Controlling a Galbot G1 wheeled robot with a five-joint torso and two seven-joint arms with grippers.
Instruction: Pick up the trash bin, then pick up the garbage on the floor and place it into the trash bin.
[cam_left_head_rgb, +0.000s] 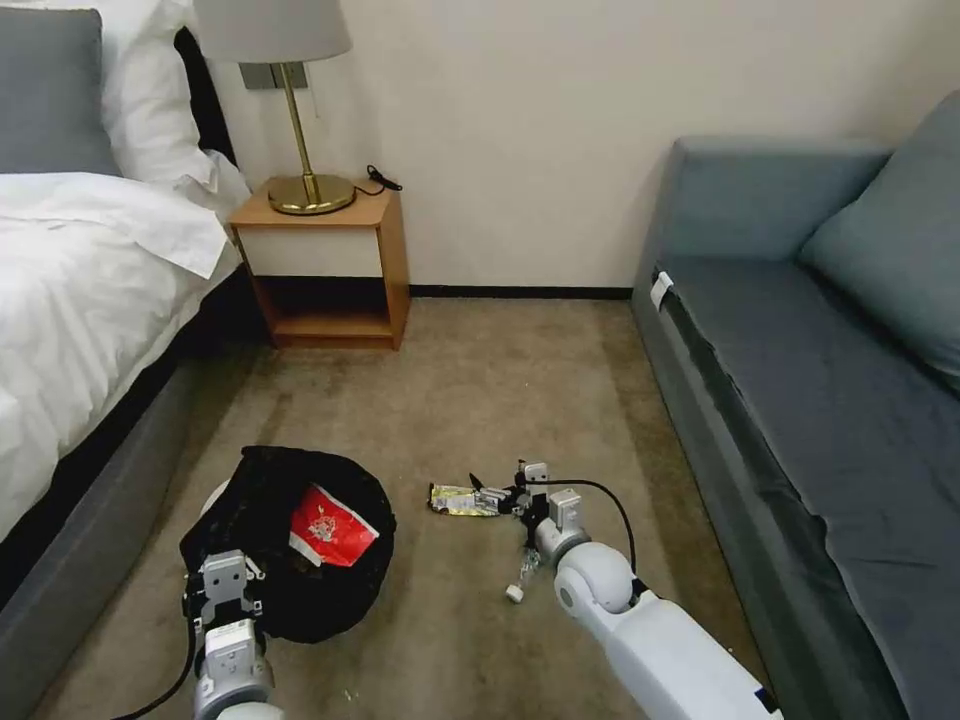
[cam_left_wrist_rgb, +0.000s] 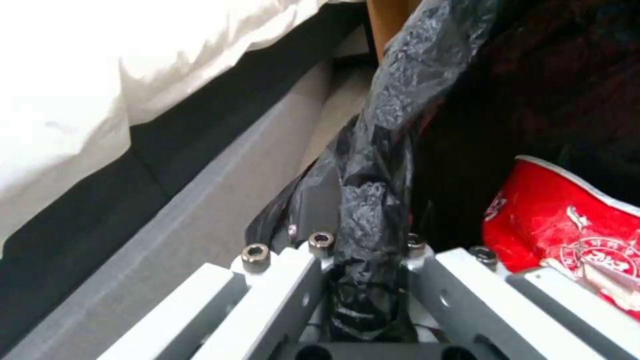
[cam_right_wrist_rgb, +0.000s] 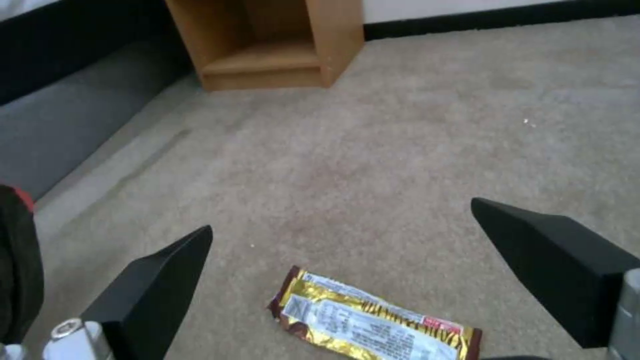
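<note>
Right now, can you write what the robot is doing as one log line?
left gripper: shut on trash bin rim | right gripper: open over snack wrapper on carpet | red packet: in bin

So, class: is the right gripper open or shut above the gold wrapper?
Open. The right gripper has its fingers spread wide, and the gold wrapper lies flat on the carpet between them, untouched.

White wall of the trash bin (cam_left_head_rgb: 213, 497) almost fully hidden by the black bag (cam_left_head_rgb: 262, 500). Red-and-white packet (cam_left_head_rgb: 328, 527) partly sunk in the bag; cut off by the frame edge in left wrist view. Snack wrapper (cam_right_wrist_rgb: 375, 322) clipped at the frame edge in right wrist view. Small bottle (cam_left_head_rgb: 523, 574) half covered by the right arm; label unreadable.
</note>
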